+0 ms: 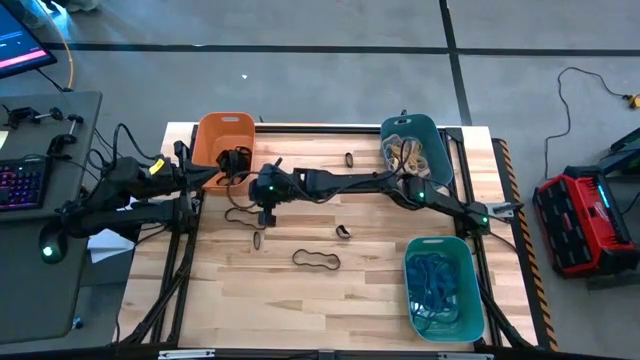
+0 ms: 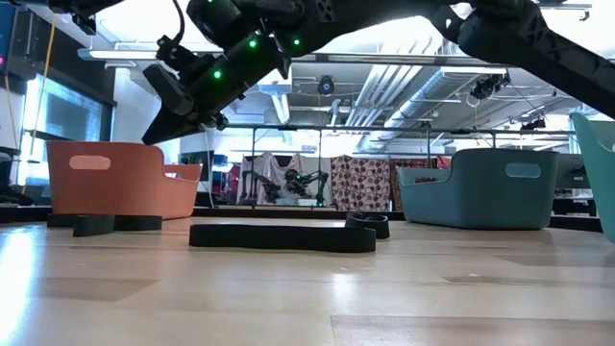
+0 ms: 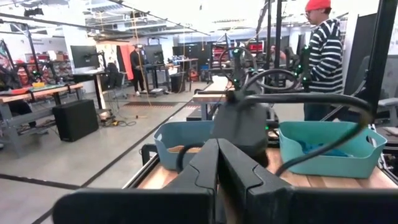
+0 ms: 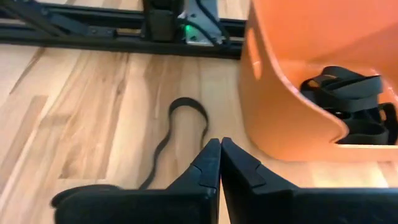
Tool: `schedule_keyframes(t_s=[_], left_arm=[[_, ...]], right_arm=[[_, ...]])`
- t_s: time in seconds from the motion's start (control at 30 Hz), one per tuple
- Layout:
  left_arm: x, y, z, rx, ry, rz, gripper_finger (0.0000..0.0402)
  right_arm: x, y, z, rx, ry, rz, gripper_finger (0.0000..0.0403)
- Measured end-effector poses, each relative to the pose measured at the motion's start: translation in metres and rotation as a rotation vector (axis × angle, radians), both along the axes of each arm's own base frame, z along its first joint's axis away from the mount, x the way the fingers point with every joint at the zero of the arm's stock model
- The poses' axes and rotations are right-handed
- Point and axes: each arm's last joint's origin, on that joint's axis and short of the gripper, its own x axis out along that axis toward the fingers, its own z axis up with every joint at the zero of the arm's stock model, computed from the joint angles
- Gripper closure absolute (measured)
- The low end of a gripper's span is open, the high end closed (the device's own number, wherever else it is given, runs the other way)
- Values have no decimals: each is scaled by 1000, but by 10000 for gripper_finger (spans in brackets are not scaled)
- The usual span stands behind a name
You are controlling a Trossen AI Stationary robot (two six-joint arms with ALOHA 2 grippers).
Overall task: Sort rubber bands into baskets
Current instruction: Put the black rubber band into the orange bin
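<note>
Pale wooden tabletop (image 1: 380, 270) from above, three tubs at its edges: orange basket (image 1: 222, 120) at the far left corner, dark teal basket (image 1: 415, 125) at the far right with tan loops in it, green basket (image 1: 440, 245) near the right with blue ones. Shows the right gripper (image 1: 263, 212) stretched right across the board to a spot just beside the orange basket, with a thin black rubber band (image 1: 238, 213) trailing on the wood next to it, toward the left arm's side. Puts the left gripper (image 1: 238, 160) at the orange basket's rim, parked. From table height, against the workshop ceiling and racks, catches the right gripper (image 2: 159, 130) slanting down toward the orange basket (image 2: 125, 178), tips clear of the wood. From the left wrist, finds the left gripper (image 3: 218, 146) pinched fully together on nothing, looking over the table into a busy lab. From the right wrist, gives the deciding relation: black rubber band (image 4: 186, 115) stretched long and narrow on the wood, its length running roughly along the fingers' own line but to one side of them, orange basket (image 4: 280, 93) on the other side, already holding black bands. Shows the right gripper (image 4: 219, 144) closed tip to tip, no band visible between the tips; probably a missed pinch, so likely calls for reopening and shifting sideways over the loop.
</note>
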Motion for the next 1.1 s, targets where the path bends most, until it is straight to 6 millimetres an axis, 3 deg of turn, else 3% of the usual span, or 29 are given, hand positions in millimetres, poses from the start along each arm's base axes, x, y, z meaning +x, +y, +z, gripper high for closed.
schedule_keyframes(t_s=[0.27,1.1], left_arm=[[0,0,0,-1,1,-1,401],[0,0,0,0,-1,-4,401]], right_arm=[[0,20,-2,-1,21,10,403],[-15,47,-8,27,198,-59,403]])
